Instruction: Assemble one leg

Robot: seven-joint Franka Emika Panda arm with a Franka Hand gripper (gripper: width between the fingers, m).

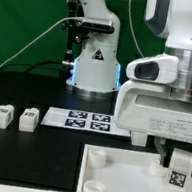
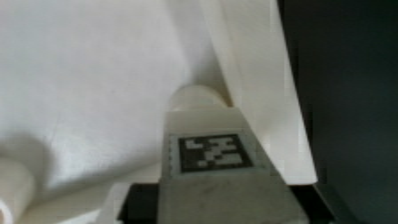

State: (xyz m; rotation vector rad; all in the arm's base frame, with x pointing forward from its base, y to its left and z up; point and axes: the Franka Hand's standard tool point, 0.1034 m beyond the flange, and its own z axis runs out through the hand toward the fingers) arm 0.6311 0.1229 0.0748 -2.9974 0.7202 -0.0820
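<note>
Partway: fingers (image 2: pixel 139 198) pinching one leg (image 1: pixel 176 168) upright at a corner socket of the square base (image 1: pixel 111 178), seemingly not seated yet. Spare legs (image 1: pixel 1 116) waiting on table (image 1: pixel 13 156).

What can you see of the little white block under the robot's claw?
The leg is a small white block, plastic by its look, with a black-and-white square marker on one face and a rounded end that shows in the wrist view. It stands upright, clamped in the gripper, over the corner of the white square base on the exterior view's right. Whether it touches the base cannot be told.
</note>
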